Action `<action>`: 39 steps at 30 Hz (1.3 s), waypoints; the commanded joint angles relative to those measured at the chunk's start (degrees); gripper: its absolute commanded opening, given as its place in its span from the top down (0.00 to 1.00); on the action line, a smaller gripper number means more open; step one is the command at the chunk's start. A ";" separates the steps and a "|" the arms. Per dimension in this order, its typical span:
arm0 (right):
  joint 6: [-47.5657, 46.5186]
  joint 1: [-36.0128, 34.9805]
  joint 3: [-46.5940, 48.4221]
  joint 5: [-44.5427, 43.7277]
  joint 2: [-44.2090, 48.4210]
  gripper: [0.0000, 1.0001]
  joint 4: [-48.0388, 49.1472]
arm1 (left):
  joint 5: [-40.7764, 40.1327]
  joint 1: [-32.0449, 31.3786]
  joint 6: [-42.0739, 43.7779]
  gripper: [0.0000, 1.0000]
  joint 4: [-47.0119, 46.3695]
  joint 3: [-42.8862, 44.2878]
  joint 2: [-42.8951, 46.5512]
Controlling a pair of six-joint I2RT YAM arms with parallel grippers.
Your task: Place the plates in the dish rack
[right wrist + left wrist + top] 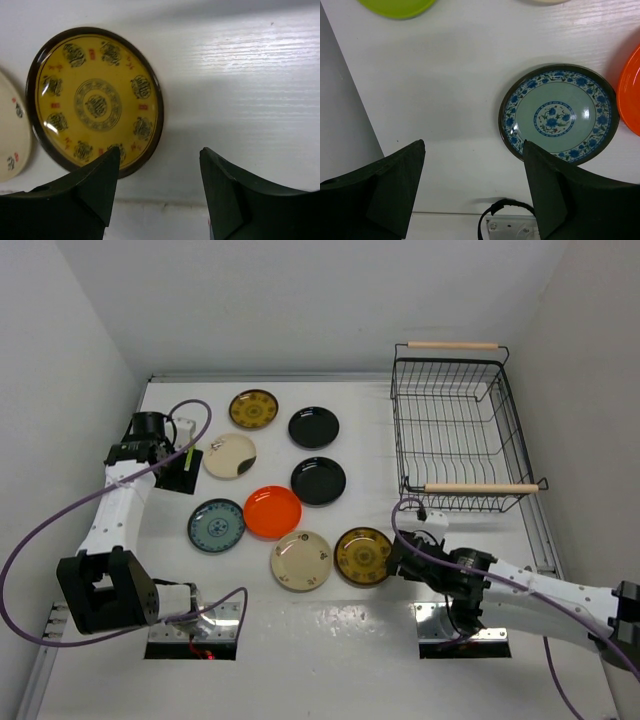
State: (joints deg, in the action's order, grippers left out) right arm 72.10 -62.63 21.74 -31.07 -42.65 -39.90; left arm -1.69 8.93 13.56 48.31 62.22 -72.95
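Several plates lie flat on the white table: two gold-brown (253,409) (363,556), two black (313,427) (318,481), two cream (230,455) (301,560), one orange-red (272,512) and one teal (217,525). The lime green plate (397,7) is mostly hidden under my left gripper (185,478). That gripper (473,146) is open over bare table, left of the teal plate (559,114). My right gripper (398,562) (160,150) is open, its left finger over the near gold-brown plate's (95,102) rim. The dish rack (455,435) holds nothing.
White walls close in the table on the left, back and right. The left arm's purple cable (60,520) loops out to the left. Metal base plates (195,625) (455,625) sit at the near edge.
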 commanded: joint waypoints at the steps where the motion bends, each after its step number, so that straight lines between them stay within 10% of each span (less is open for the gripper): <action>1: 5.95 1.02 -5.62 -1.27 2.65 0.36 9.22 | -0.77 -0.40 0.85 0.16 -0.59 -0.34 1.84; 11: -0.20 7.35 -12.85 8.21 -3.57 0.50 24.59 | 0.29 -0.40 0.85 0.15 -0.06 -0.34 2.37; 18: 0.07 7.70 -12.77 8.75 -3.49 0.96 18.20 | -0.85 -0.40 1.38 0.14 -0.06 -0.34 2.89; 23: -7.57 7.52 -10.59 11.28 0.64 1.00 16.79 | -0.85 -0.40 1.99 0.14 -0.06 -0.87 2.28; 39: -48.86 3.29 50.49 -5.40 -22.47 1.00 -7.83 | 2.30 -0.93 -1.43 0.14 -1.73 11.87 -9.66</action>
State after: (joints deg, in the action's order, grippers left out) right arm 36.18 -62.37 65.87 -28.42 -63.88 -43.90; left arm -1.04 8.69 13.82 48.10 70.08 -80.71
